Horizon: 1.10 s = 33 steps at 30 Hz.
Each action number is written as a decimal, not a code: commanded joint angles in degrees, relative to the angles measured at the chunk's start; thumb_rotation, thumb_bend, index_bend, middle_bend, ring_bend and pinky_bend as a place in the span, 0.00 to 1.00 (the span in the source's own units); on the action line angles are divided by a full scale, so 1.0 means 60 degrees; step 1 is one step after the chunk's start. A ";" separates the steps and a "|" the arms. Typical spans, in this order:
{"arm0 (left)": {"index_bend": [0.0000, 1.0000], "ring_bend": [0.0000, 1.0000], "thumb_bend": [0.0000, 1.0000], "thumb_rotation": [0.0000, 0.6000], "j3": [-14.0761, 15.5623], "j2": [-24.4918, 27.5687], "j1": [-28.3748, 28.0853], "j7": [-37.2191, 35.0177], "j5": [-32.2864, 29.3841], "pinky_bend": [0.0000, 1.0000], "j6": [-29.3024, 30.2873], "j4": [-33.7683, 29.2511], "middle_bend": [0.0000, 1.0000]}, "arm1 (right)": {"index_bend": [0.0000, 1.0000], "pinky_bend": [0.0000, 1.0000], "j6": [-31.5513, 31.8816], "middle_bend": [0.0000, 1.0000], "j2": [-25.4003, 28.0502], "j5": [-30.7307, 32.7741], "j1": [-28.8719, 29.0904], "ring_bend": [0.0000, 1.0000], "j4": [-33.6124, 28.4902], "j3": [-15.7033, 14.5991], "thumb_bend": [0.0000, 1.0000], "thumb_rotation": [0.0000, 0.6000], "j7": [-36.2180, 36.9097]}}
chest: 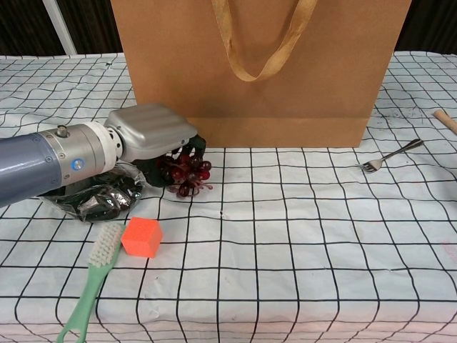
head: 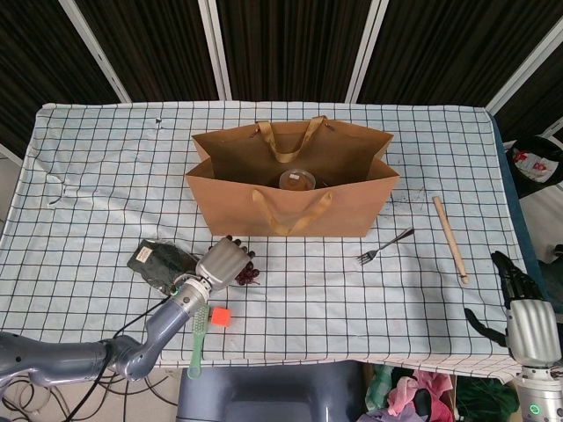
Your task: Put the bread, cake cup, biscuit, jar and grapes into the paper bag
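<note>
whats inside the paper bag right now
From the head view, a round jar with a clear lid sits inside the paper bag, near the middle. The bag's front wall covers the rest of the floor, so anything else in there can't be seen.

The left hand [chest: 151,133] hides part of the grapes [chest: 187,172].
</note>
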 commanded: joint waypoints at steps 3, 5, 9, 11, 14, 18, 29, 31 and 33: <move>0.48 0.42 0.43 1.00 -0.0023 0.0069 0.0003 -0.0115 0.0250 0.51 0.0178 -0.0150 0.55 | 0.05 0.20 -0.0029 0.07 -0.0002 -0.0006 -0.0009 0.14 -0.0002 0.0013 0.17 1.00 0.0002; 0.49 0.43 0.43 1.00 -0.0027 0.0128 0.0012 -0.0178 0.0373 0.52 0.0254 -0.0245 0.56 | 0.05 0.20 -0.0051 0.07 -0.0008 0.0025 -0.0017 0.14 -0.0004 0.0033 0.17 1.00 -0.0014; 0.49 0.43 0.43 1.00 -0.0127 0.0368 0.0068 -0.0402 0.0671 0.52 0.0530 -0.0688 0.56 | 0.05 0.20 -0.0100 0.07 -0.0012 0.0081 -0.0033 0.14 -0.0027 0.0071 0.17 1.00 -0.0009; 0.49 0.43 0.43 1.00 -0.0157 0.0636 0.0114 -0.0443 0.0869 0.52 0.0713 -0.1147 0.56 | 0.05 0.20 -0.0079 0.07 -0.0020 0.0076 -0.0044 0.14 -0.0028 0.0093 0.18 1.00 -0.0028; 0.49 0.43 0.43 1.00 -0.0163 0.1021 0.0152 -0.0285 0.1143 0.52 0.0961 -0.1871 0.56 | 0.06 0.20 -0.0066 0.07 -0.0017 0.0091 -0.0062 0.14 -0.0042 0.0125 0.18 1.00 -0.0014; 0.49 0.43 0.43 1.00 -0.0209 0.1755 0.0162 0.0091 0.1554 0.52 0.1260 -0.3342 0.56 | 0.06 0.20 -0.0015 0.07 0.0004 0.0138 -0.0099 0.14 -0.0077 0.0196 0.19 1.00 -0.0012; 0.49 0.43 0.43 1.00 -0.1229 0.3427 -0.0090 0.2326 0.1967 0.53 0.2281 -0.6571 0.56 | 0.06 0.20 0.0012 0.07 0.0071 0.0174 -0.0166 0.14 -0.0146 0.0263 0.19 1.00 0.0017; 0.48 0.43 0.43 1.00 -0.1557 0.3655 -0.0194 0.2737 0.1662 0.53 0.2434 -0.6858 0.56 | 0.06 0.20 -0.0005 0.07 0.0062 0.0176 -0.0170 0.14 -0.0154 0.0263 0.19 1.00 0.0004; 0.48 0.43 0.43 1.00 -0.1942 0.3922 -0.0350 0.3160 0.1249 0.53 0.2578 -0.7092 0.56 | 0.06 0.20 -0.0050 0.07 0.0052 0.0188 -0.0167 0.14 -0.0146 0.0260 0.19 1.00 -0.0013</move>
